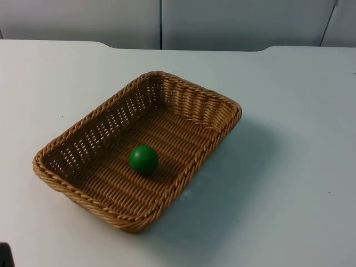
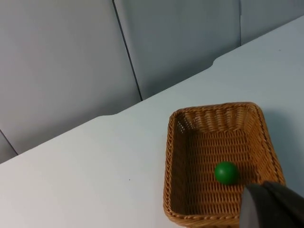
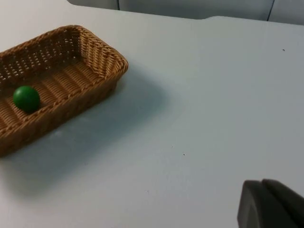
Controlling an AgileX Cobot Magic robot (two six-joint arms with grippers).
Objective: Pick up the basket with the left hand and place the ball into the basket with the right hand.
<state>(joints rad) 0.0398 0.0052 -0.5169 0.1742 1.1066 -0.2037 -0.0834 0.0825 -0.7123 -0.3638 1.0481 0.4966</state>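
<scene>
A rectangular woven wicker basket [image 1: 193,164] stands on the white table, set at a slant left of the middle. A green ball [image 1: 143,159] lies on its floor, near the centre. In the left wrist view the basket [image 2: 167,156] holds the ball [image 2: 226,172], and my left gripper [image 2: 270,206] hangs high above, back from its near short end and apart from it. My right gripper [image 3: 268,204] is over bare table well to the right of the basket [image 3: 102,45], in which the ball [image 3: 26,98] rests. Neither gripper holds anything.
The white table top [image 1: 289,167] stretches wide to the right of and in front of the basket. The grey partition wall [image 1: 222,22] closes off the table's far edge. A small dark part [image 1: 4,256] stands at the table's near left.
</scene>
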